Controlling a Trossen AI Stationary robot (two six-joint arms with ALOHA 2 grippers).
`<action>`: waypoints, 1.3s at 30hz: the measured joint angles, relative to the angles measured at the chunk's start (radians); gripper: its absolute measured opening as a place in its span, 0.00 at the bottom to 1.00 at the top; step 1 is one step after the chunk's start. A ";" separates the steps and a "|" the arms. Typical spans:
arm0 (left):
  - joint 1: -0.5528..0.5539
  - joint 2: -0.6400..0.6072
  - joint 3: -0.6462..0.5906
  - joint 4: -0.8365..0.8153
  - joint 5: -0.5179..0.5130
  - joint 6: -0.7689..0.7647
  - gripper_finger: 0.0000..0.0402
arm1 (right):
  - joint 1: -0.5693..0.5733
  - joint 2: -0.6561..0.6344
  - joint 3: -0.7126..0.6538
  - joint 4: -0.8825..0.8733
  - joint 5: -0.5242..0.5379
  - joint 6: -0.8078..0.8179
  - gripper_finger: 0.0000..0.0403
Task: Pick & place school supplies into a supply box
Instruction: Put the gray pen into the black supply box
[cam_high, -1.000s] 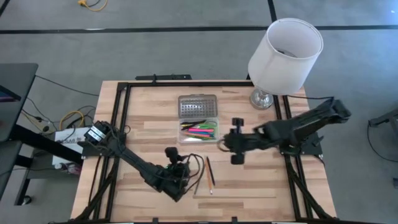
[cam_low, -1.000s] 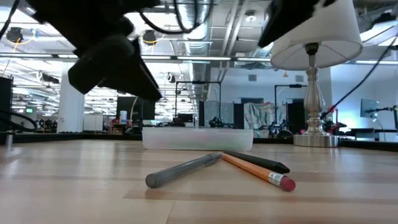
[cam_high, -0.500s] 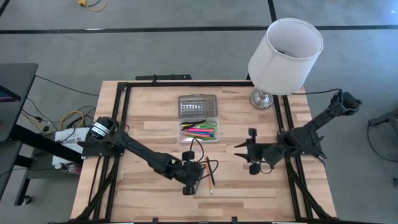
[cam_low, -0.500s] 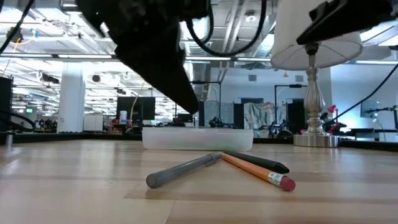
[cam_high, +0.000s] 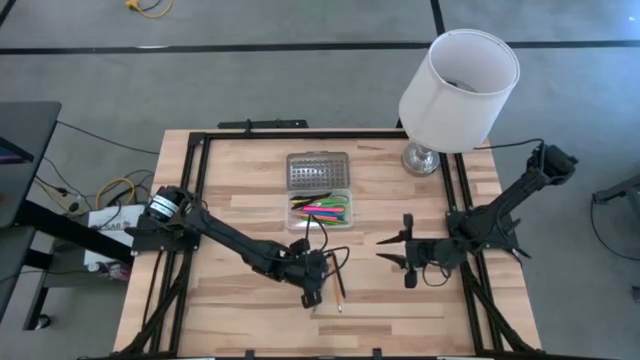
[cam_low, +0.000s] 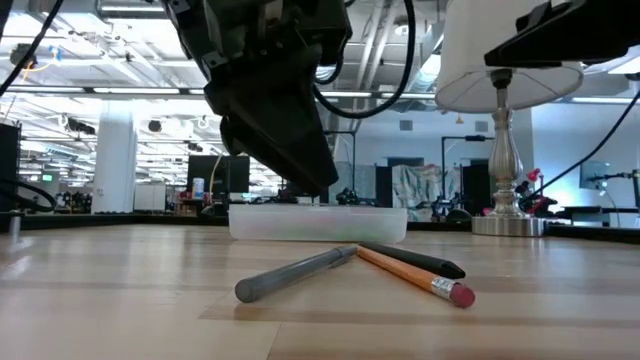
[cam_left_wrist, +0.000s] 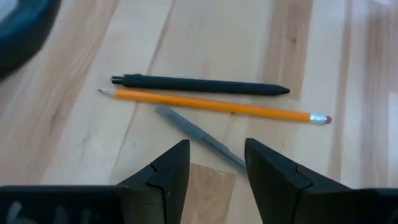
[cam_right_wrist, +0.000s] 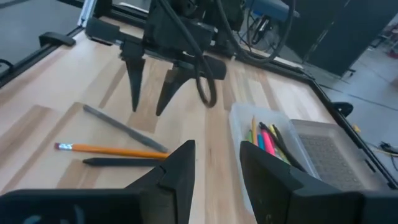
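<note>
The wooden tabletop (cam_high: 240, 200) fills the middle of the high view, framed by black rails. At its upper right stands a white lamp (cam_high: 458, 85) on a silvery base. The left arm reaches in from the left edge toward the lower middle, and the right arm folds in from the right edge, both dark against the wood.

Just above centre lies the supply box (cam_high: 320, 211), its grey ribbed lid (cam_high: 318, 171) thrown back toward the top of the frame; pink, green and yellow pens (cam_high: 325, 212) lie inside the clear tray.

The left claw (cam_high: 312, 290) hangs low in the lower middle, fingers apart and clamped on nothing, just left of three loose items. The right claw (cam_high: 407, 255) sits right of centre, its fingers also apart and empty, well apart from the items.

Those three lie together on the wood: an orange pencil (cam_left_wrist: 214, 106) with its eraser, a black pen (cam_left_wrist: 199, 84) just beside it, and a grey pen (cam_left_wrist: 199, 135) angled below them.
</note>
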 joint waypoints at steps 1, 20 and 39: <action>-0.006 0.000 0.000 0.000 -0.014 -0.003 0.37 | 0.004 0.000 -0.004 0.010 0.000 0.000 0.30; -0.087 0.000 0.000 0.022 -0.083 0.012 0.46 | 0.014 0.000 -0.056 0.093 -0.003 0.028 0.30; -0.052 0.100 0.000 0.074 -0.002 -0.067 0.55 | 0.057 0.001 -0.056 0.083 -0.002 0.029 0.30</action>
